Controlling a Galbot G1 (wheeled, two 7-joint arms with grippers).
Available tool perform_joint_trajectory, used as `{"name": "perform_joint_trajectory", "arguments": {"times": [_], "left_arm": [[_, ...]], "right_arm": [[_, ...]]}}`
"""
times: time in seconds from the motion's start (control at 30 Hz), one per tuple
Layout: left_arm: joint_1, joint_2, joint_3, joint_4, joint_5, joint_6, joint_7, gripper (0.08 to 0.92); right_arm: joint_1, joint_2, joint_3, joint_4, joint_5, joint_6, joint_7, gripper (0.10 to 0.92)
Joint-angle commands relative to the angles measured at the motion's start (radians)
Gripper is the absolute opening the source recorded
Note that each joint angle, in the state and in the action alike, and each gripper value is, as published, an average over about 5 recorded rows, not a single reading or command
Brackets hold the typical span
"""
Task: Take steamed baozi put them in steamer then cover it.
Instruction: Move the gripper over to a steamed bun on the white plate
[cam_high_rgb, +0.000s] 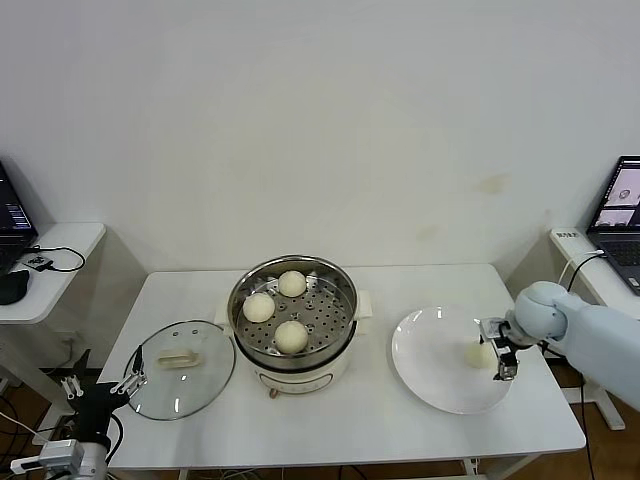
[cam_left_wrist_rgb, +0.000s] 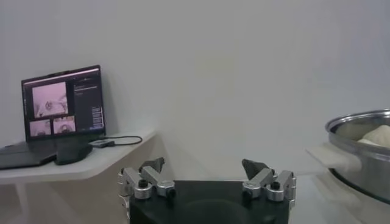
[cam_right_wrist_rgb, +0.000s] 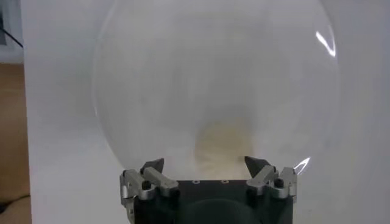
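Three pale baozi lie on the perforated tray of the shiny steamer at the table's middle. A fourth baozi lies on the white plate at the right; it shows blurred in the right wrist view. My right gripper is open, its fingers at either side of that bun, low over the plate. The bun sits between the open fingertips. My left gripper is open and empty, parked above the table's left front corner. The steamer's rim shows in the left wrist view.
The glass lid with a pale handle lies flat on the table left of the steamer. Side desks with laptops stand at both sides; one laptop shows in the left wrist view.
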Motion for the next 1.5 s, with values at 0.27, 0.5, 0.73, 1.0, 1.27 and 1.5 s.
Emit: {"name": "perform_joint_trajectory", "arguments": {"times": [0.27,0.5,0.73,1.0,1.27,1.5], "left_arm": [[0.002,-0.001,-0.004,0.001,0.001,0.000,0.000,0.823],[0.003,-0.002,-0.004,0.000,0.000,0.000,0.000,0.823],[0.001,-0.004,0.003,-0.002,0.001,0.000,0.001,0.823],[0.004,-0.006,0.003,-0.006,0.001,0.000,0.000,0.823],[0.006,-0.009,0.002,-0.008,0.001,-0.001,0.001,0.823],[0.005,-0.009,0.002,-0.008,0.002,0.000,0.001,0.823]], "right_arm": [[-0.037,0.082,0.065,-0.087,-0.021,-0.004,0.018,0.823],[-0.030,0.058,0.059,-0.051,-0.008,-0.014,0.012,0.823],[-0.026,0.046,0.053,-0.043,-0.012,-0.023,0.003,0.823],[-0.038,0.063,0.061,-0.070,-0.023,-0.020,0.002,0.816],[-0.038,0.072,0.063,-0.083,-0.034,-0.018,-0.006,0.751],[-0.037,0.078,0.064,-0.090,-0.033,-0.017,-0.010,0.656]]}}
